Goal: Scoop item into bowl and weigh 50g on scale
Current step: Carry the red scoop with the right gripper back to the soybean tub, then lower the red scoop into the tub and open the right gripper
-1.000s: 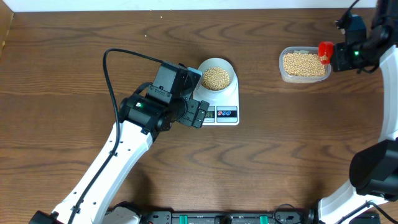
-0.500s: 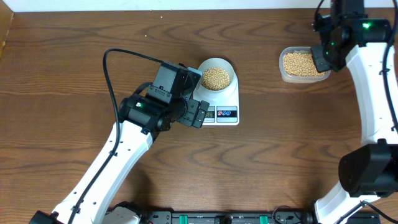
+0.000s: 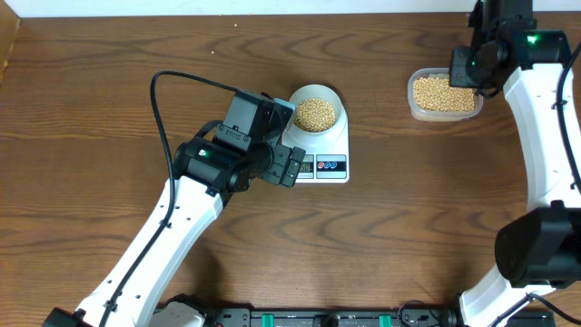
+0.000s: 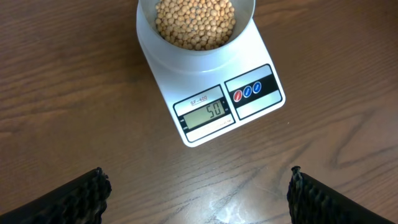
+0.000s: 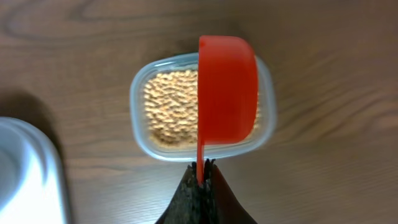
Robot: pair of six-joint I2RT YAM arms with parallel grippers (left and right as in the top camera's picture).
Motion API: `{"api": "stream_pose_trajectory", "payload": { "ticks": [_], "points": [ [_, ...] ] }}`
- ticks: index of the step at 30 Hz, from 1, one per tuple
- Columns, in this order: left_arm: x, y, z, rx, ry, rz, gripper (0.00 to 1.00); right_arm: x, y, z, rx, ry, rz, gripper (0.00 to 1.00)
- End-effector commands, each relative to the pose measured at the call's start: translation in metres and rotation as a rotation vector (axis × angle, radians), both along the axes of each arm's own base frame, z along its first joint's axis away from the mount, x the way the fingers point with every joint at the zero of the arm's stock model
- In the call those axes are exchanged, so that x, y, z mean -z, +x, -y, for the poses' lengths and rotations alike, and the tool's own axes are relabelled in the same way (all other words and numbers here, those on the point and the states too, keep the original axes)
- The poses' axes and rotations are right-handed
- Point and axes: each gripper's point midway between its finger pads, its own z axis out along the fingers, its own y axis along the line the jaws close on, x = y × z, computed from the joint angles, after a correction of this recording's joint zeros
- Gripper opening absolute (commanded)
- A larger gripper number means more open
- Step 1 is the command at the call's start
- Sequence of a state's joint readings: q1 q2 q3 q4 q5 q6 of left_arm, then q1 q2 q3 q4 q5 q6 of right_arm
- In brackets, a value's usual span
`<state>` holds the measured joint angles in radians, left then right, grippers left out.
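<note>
Right, we've got the bowl (image 4: 247, 18) of beans (image 4: 196, 22) sitting on the scale (image 4: 208, 74), display showing 50. The left gripper (image 4: 199, 190) hangs wide open just before the scale. The right gripper (image 5: 200, 171) is clenched on the red scoop (image 5: 227, 87) over the tub (image 5: 140, 99), well apart from the scale. Our worry: a nudge from that left arm shifts the bowl and spoils the reading

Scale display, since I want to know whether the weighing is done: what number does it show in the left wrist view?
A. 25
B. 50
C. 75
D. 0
B: the display on the front of the scale reads 50, with the bowl of beans sitting on the scale.
</note>
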<state>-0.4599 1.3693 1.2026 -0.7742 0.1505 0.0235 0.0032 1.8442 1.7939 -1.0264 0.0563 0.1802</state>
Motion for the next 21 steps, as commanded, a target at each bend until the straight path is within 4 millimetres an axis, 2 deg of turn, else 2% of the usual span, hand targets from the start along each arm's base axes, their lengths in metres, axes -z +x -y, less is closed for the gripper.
{"api": "stream_pose_trajectory", "payload": {
  "ticks": [1, 5, 10, 12, 14, 17, 19, 21],
  "points": [
    [0.004, 0.0, -0.003, -0.009, 0.012, -0.005, 0.93, 0.023, -0.008, -0.012, 0.249, 0.227, -0.034, 0.02],
    [0.004, 0.0, -0.003, -0.009, 0.012, -0.005, 0.94, 0.046, -0.012, -0.012, 0.433, 0.313, -0.059, 0.01],
    [0.004, 0.0, -0.003, -0.009, 0.012, -0.005, 0.93, 0.056, -0.008, -0.012, 0.506, 0.354, -0.038, 0.02],
    [0.004, 0.0, -0.003, -0.009, 0.012, -0.005, 0.93, 0.055, -0.006, -0.012, 0.512, 0.36, -0.03, 0.11],
    [0.004, 0.0, -0.003, -0.009, 0.012, -0.005, 0.94, 0.053, -0.003, -0.012, 0.51, 0.364, -0.017, 0.32],
    [0.004, 0.0, -0.003, -0.009, 0.012, -0.005, 0.93, 0.053, -0.002, -0.012, 0.509, 0.366, -0.012, 0.46],
    [0.004, 0.0, -0.003, -0.009, 0.012, -0.005, 0.94, 0.053, -0.003, -0.012, 0.509, 0.366, -0.018, 0.49],
    [0.004, 0.0, -0.003, -0.009, 0.012, -0.005, 0.93, 0.053, -0.004, -0.015, 0.5, 0.381, -0.025, 0.59]
  ]
}}
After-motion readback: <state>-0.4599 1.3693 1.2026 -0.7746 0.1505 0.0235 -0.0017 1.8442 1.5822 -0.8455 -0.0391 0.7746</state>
